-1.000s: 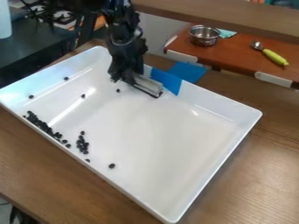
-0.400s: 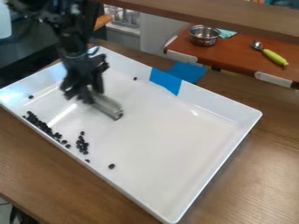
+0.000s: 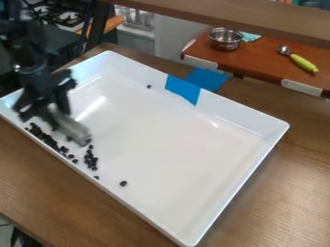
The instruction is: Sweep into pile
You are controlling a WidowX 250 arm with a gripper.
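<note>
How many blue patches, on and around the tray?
2. One patch is on the inside of the tray's far wall; the other patch lies just beyond its rim. The arm might hide more.

The single view looks down at a slant from above the surface, near enough that the white tray spans much of it, and faces across toward the red-brown table behind.

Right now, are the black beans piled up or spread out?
Spread out: many beans bunch by one tray wall, but one sits near the blue tape.
</note>
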